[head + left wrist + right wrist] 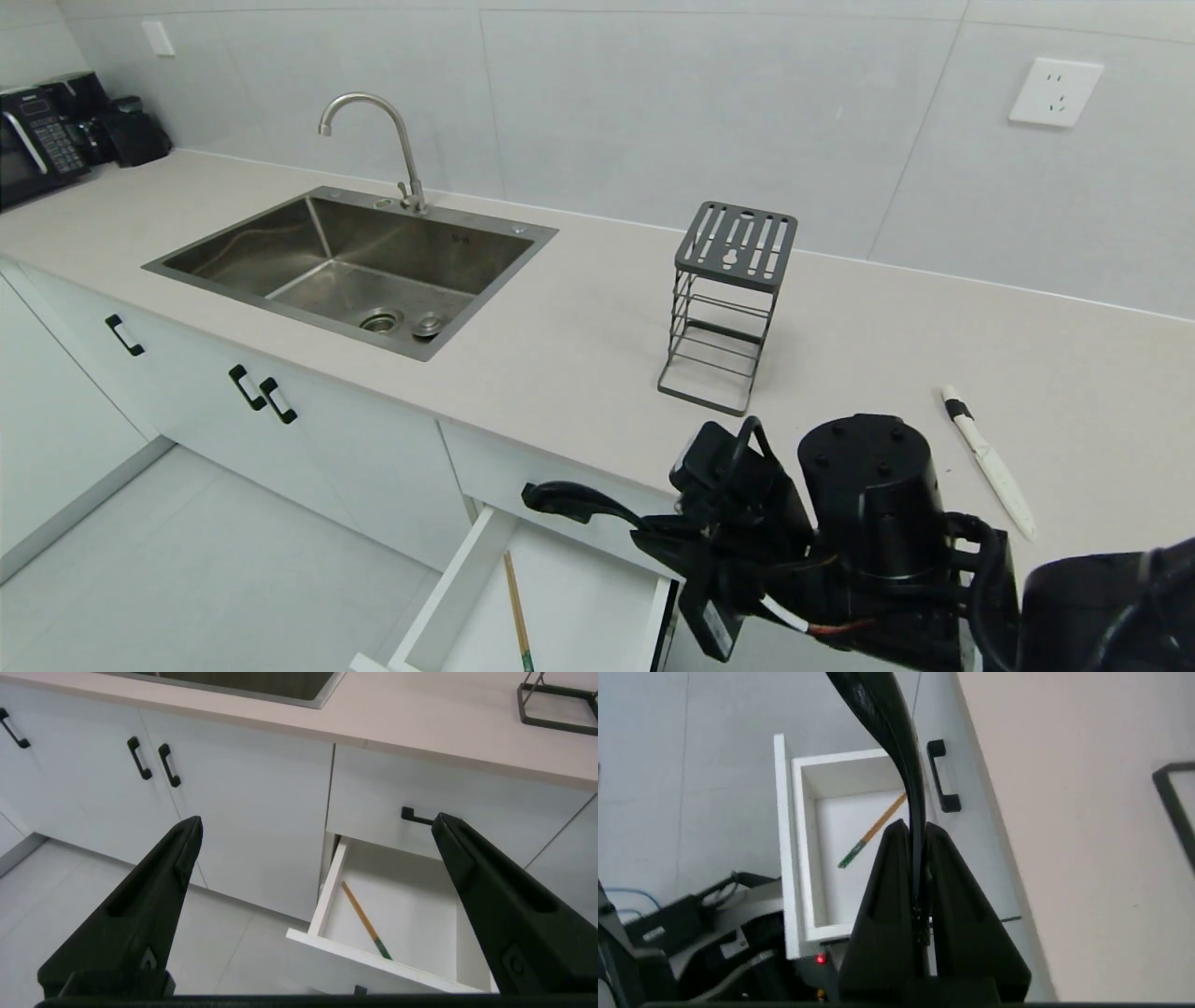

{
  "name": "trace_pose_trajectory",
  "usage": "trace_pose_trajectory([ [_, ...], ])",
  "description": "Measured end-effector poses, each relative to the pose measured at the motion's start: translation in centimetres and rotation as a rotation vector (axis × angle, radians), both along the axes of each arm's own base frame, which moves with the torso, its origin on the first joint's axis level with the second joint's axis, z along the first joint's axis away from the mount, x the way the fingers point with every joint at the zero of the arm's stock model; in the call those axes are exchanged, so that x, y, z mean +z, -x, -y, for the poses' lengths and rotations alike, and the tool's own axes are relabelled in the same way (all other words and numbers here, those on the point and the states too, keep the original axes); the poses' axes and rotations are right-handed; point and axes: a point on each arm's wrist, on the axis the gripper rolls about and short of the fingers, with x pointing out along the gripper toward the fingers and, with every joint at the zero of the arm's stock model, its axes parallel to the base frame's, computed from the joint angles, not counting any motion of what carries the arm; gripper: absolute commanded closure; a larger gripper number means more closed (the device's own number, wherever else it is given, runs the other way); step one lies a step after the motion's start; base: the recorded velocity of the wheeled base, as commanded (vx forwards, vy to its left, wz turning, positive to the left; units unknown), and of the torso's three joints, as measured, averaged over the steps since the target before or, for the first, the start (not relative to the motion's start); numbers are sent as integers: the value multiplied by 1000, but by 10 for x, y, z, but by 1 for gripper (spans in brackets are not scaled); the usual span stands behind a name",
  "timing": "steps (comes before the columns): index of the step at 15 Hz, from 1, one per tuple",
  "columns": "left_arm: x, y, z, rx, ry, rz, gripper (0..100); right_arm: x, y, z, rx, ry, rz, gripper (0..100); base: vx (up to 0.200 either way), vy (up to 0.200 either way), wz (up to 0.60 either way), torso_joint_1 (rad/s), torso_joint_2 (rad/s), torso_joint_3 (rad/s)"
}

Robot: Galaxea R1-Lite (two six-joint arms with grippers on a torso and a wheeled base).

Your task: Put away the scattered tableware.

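The left gripper [318, 821] hangs in front of the white cabinets [243, 793], its fingers spread wide and holding nothing. At the far left of the counter [579, 317] sits a microwave [33, 140]. Next comes the steel sink [280, 313] with its curved faucet [407, 168]. Below the counter edge a white drawer [453, 588] stands pulled open — a pair of wooden chopsticks [516, 611] with green tips lies on its floor. Above the drawer the right gripper [918, 845] is clamped tight on a thin black utensil [574, 497], whose free end points left. Farther right a dark wire rack [728, 299] stands upright on the counter. A white knife [990, 462] lies flat near the front edge — well apart from the rack.
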Motion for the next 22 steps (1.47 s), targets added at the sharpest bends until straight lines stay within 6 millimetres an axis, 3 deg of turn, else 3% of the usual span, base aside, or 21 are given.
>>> trace_pose_trajectory([
  [3,0,0,0,0,0,0,0,3,15,-20,86,5,34,100,0,0,0,0,0,0],
  [8,0,0,0,0,0,0,0,23,6,-45,129,81,73,100,0,0,0,0,0,0],
  [14,0,0,0,0,0,0,0,31,3,-51,130,87,119,100,0,0,0,-10,17,11],
  [22,0,0,0,0,0,0,0,35,5,-57,140,72,133,100,0,0,0,-198,392,192],
])
